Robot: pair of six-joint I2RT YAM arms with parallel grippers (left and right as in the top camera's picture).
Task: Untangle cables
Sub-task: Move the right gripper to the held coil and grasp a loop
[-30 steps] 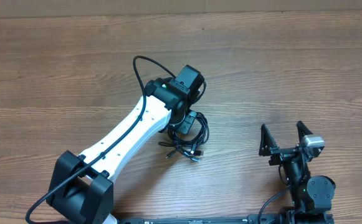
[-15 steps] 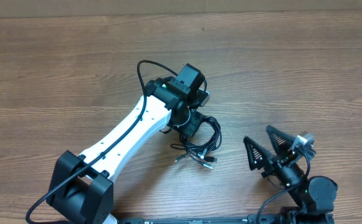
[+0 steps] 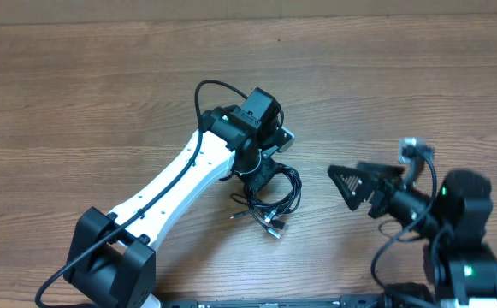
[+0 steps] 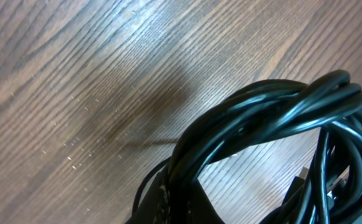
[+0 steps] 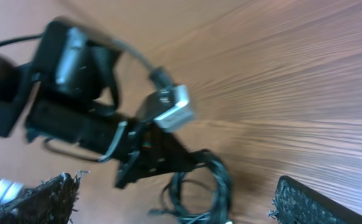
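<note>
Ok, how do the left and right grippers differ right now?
The left gripper is shut on the cables; the right gripper is open and holds nothing. The left gripper points down at them from above; the right gripper lies sideways, aimed at the cables from their right, apart from them. Both are over the wooden table.

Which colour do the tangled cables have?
The cables are glossy black; the left wrist view shows it best.
</note>
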